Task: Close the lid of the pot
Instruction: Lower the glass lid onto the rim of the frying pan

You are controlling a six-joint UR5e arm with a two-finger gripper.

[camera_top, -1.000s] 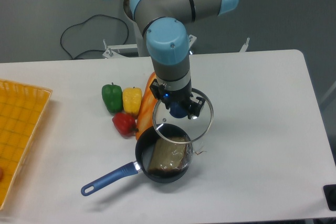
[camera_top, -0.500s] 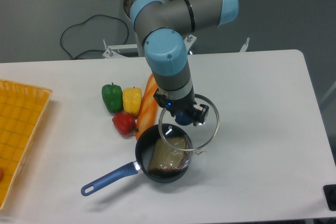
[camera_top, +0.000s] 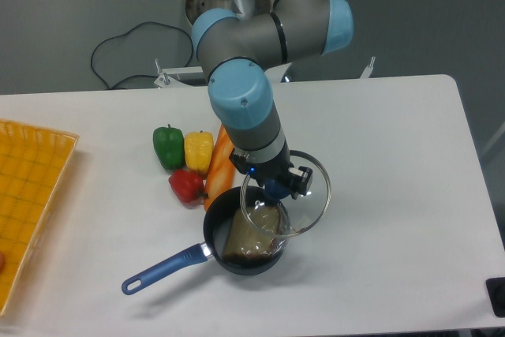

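Gripping the blue knob, the jaws hold the lid (camera_top: 288, 195) tilted above the pot (camera_top: 246, 232) (offset toward its right rim); the pot sits on the white surface (camera_top: 387, 147) beside three peppers (camera_top: 184, 159).

Grey cylindrical arm (camera_top: 260, 33) segments, matte, joined by fat rounded joints. Light blue caps on the joint ends, one large cap facing the camera low on the wrist. Polished silver tube rising toward the top edge. Narrow light ring below the lowest grey section, then a black gripper (camera_top: 276, 183) body, small and blocky, with a tiny blue light glowing on its front. No visible markings, lettering or screws at this size.
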